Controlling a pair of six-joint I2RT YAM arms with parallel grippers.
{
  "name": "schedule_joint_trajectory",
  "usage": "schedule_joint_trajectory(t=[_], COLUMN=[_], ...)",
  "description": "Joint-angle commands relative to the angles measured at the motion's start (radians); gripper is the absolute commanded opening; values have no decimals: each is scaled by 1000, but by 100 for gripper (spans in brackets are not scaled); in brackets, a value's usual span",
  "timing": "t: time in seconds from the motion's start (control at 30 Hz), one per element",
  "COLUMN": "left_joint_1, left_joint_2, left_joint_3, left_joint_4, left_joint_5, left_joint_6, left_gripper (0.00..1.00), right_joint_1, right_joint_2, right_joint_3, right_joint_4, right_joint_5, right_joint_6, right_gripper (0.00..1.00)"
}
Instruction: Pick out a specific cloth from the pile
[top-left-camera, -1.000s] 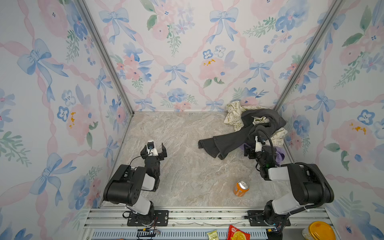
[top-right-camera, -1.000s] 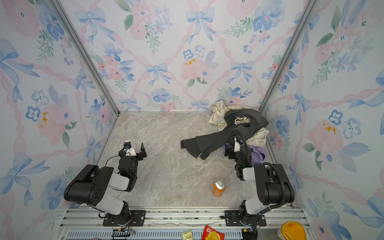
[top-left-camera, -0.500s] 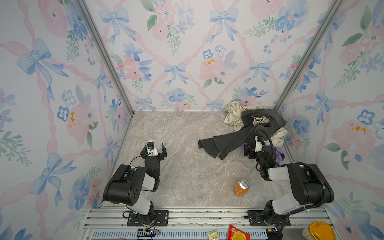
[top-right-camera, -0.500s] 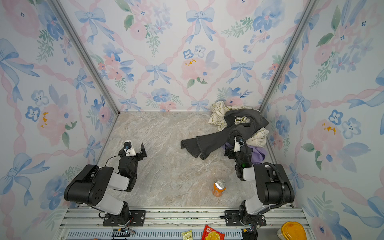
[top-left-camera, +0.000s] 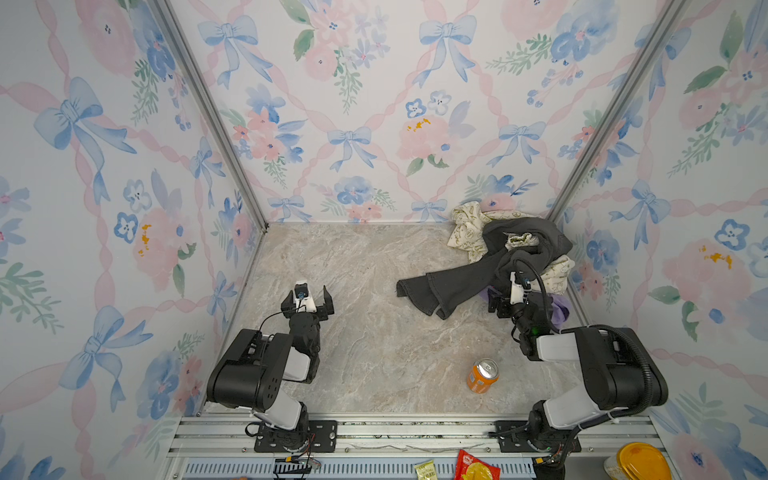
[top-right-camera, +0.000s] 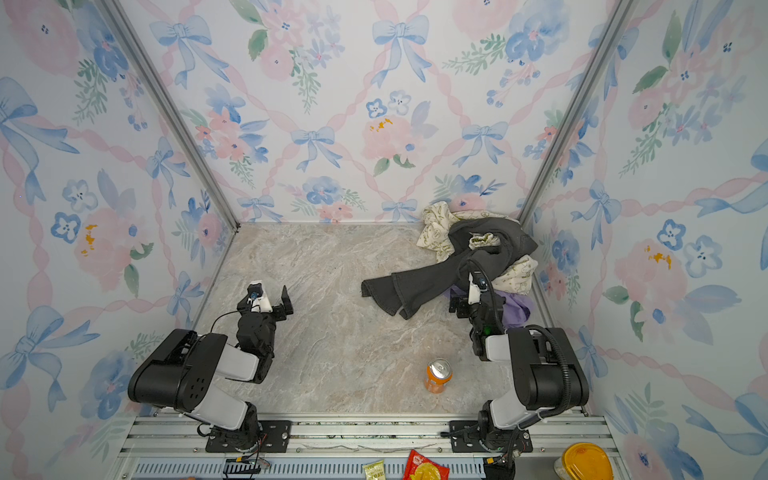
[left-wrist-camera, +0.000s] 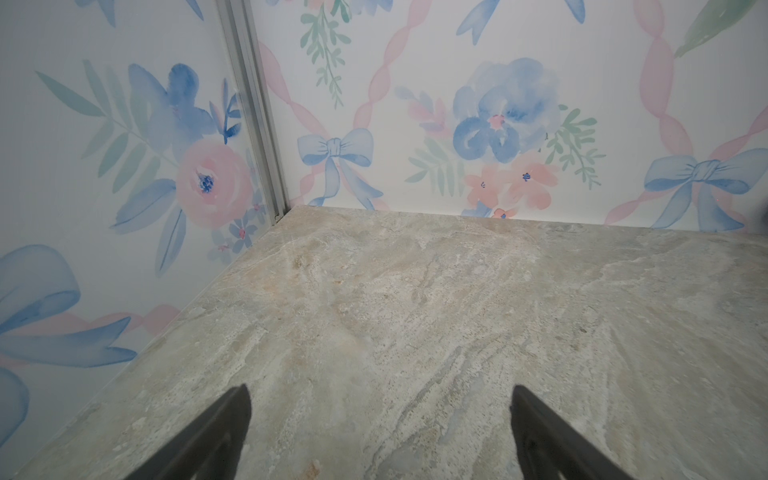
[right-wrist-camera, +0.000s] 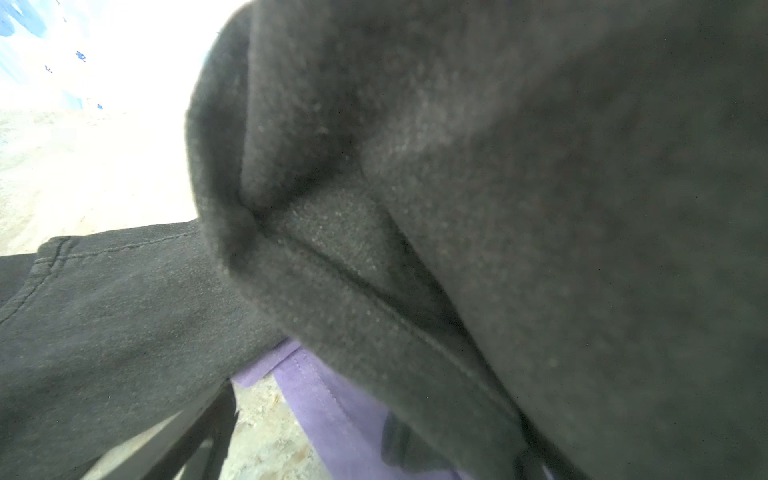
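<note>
Zero movement on either side across the last second. Left gripper (top-left-camera: 308, 296) still parked near-left over bare tabletop (top-left-camera: 365, 266), jaws wide apart, only marble between the fingers (left-wrist-camera: 216, 428) in the left wrist view. Right gripper (top-left-camera: 508, 296) still nosed in at the near edge of the pile (top-left-camera: 519, 249) in the far-right corner, jaws likewise spread, clamped on nothing. Same pose, same spread, same folds in the fabric as a moment ago. And the cloth (top-left-camera: 559, 309)? Lavender, mostly buried, peeking out at the near-right foot of the heap just right of the right gripper, visible in both top views. Pinned under the dark grey trousers (top-left-camera: 453, 286), legs sprawled left across the table. Up close from the right wrist, a purple hemmed strip on the marble directly below a thick grey fold. One finger (right-wrist-camera: 199, 419) plain beside it, the second hard to make out in shadow. Cream printed cloths (top-left-camera: 467, 232) heaped farther back against the far wall. Orange can (top-left-camera: 482, 376) upright, near, well apart from all of it. For the task: no grasp made yet, nothing lost either. A pause right at the target, by the look of it. Next, probably, easing lower onto the purple edge and closing. Real risk of pinching the grey leg as well and dragging the trousers along.
</note>
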Motion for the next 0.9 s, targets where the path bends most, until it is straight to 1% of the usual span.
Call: schedule_joint_trajectory(t=[0.0,0.13,0.23,0.33,0.4,0.47,0.57,0.63,0.7,0.8,0.87], left_joint_1=[-3,-8,-26,-48,-69,-94,-124,-132,-142,-165,-180], left_joint_2=[1,-10,-39,-85,-131,-189,-293,-368,-441,-572,-668], left_joint_3=[6,3,-8,-25,-39,-51,-67,-70,-67,-47,-21], left_joint_4=[-4,-5,-4,-6,-15,-41,-108,-168,-238,-379,-494], left_joint_5=[-8,9,-6,-20,-33,-51,-65,-57,-72,-108,-95], left_joint_6=[-10,3,19,45,67,84,90,85,81,30,-16], left_gripper=[98,98,98,98,98,98,98,98,98,98,98], right_joint_1=[-5,0,0,0,5,18,49,61,63,60,51], right_joint_2=[-8,-14,-75,-135,-198,-284,-420,-519,-605,-711,-763], right_joint_3=[23,27,44,31,40,63,92,105,125,148,153], right_joint_4=[2,0,-97,-127,-204,-330,-506,-608,-707,-832,-898], right_joint_5=[0,16,54,73,79,88,117,121,124,168,212], right_joint_6=[7,9,16,28,35,38,43,68,101,166,230], right_gripper=[97,97,97,97,97,97,97,97,97,97,97])
